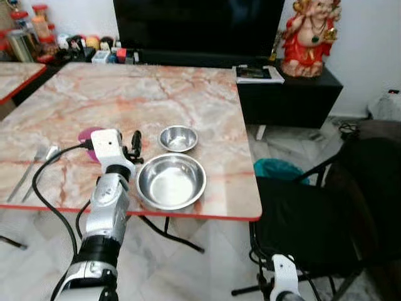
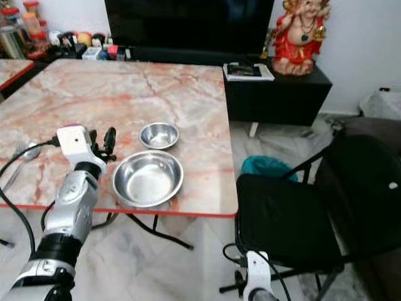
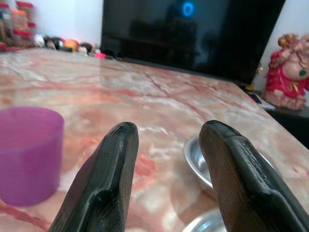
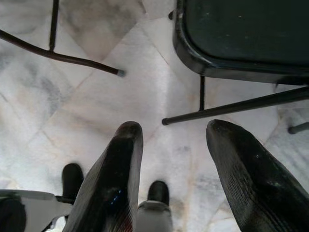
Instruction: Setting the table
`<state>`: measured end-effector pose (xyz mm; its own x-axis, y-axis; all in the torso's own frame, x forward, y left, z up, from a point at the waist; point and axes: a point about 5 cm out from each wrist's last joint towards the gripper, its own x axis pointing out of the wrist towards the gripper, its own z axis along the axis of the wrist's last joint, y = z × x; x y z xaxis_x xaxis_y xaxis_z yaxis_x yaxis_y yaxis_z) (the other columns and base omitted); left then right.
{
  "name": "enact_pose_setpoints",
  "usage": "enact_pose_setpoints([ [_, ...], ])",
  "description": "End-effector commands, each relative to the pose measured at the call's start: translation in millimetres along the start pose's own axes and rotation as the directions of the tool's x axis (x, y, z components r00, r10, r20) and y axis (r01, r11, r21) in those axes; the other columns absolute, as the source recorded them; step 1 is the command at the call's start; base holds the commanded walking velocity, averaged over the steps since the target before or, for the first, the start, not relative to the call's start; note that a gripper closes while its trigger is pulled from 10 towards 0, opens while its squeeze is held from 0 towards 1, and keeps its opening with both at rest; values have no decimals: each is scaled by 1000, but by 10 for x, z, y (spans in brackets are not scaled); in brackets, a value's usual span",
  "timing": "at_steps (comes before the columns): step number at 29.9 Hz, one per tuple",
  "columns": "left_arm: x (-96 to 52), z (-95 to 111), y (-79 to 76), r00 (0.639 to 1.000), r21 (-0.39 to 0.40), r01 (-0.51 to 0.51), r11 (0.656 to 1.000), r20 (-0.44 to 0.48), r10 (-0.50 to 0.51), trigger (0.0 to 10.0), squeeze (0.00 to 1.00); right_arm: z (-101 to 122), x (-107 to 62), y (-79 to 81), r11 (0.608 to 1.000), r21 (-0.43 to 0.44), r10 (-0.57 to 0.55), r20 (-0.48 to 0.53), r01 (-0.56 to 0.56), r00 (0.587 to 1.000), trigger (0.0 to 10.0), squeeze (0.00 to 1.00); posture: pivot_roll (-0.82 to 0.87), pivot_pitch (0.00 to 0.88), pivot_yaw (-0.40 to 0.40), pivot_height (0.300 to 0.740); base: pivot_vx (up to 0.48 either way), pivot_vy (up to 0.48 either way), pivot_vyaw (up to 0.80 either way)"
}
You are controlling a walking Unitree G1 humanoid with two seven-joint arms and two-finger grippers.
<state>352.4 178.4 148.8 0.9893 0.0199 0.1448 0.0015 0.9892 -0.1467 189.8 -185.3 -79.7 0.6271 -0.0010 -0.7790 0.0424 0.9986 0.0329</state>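
From the head views, a large steel bowl [image 1: 171, 181] sat near the front edge of the marble tabletop [image 1: 125, 100], with a small steel bowl [image 1: 178, 138] just behind it. The left gripper [image 1: 131, 147] hovered just left of the large bowl, a purple cup [image 1: 88, 139] beyond it on the far side, and a fork [image 1: 34, 170] lay well left of the bowl. A black chair [image 1: 307, 219] stood to the bowl's right. In the left wrist view, the fingers [image 3: 104, 183] stood apart with nothing between them, the purple cup beside them. In the right wrist view, the right gripper [image 4: 171, 145] hung over the marble floor [image 4: 96, 106], fingers spread and empty.
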Motion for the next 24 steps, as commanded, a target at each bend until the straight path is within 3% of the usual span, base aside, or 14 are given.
enact_pose_setpoints([
  [1,20,15,28,999,-13,-9,1000,-33,9,10000,0,-60,-15,-29,1000,-7,-5,-20,5,1000,10000,0,-24,0,-51,740,0,0,0],
  [5,47,22,81,997,-23,-48,999,-68,46,10000,0,-46,-12,-28,1000,-6,-2,-18,2,1000,10000,0,-28,0,-54,740,0,0,0],
  [6,61,38,93,996,-27,-63,998,-70,61,10000,1000,-35,-11,-30,1000,-9,3,-15,-3,1000,10000,0,-27,0,-62,740,0,0,0],
  [9,88,74,98,994,-26,-82,996,-71,80,10000,1000,-16,-9,-40,1000,-19,12,-12,-12,1000,10000,0,-27,0,-72,740,0,0,0],
  [13,107,33,34,987,-108,-80,991,-148,63,10000,1000,-1,-12,-91,1000,-15,-1,-11,1,1000,10000,0,-31,0,-87,740,0,0,0],
  [14,109,16,3,985,-123,-61,991,-166,40,10000,0,1,-12,-98,1000,-15,-2,-11,2,1000,10000,0,-34,0,-90,740,0,0,0],
  [18,115,-54,-25,977,-61,-51,997,-210,37,10000,0,2,-13,-102,1000,-11,-6,-10,6,1000,10000,0,-39,0,-84,740,0,0,0],
  [24,149,-101,-25,964,-124,-61,990,-263,26,10000,0,-32,-16,-76,1000,3,-4,-14,4,1000,10000,0,-38,0,-72,740,0,0,0],
])
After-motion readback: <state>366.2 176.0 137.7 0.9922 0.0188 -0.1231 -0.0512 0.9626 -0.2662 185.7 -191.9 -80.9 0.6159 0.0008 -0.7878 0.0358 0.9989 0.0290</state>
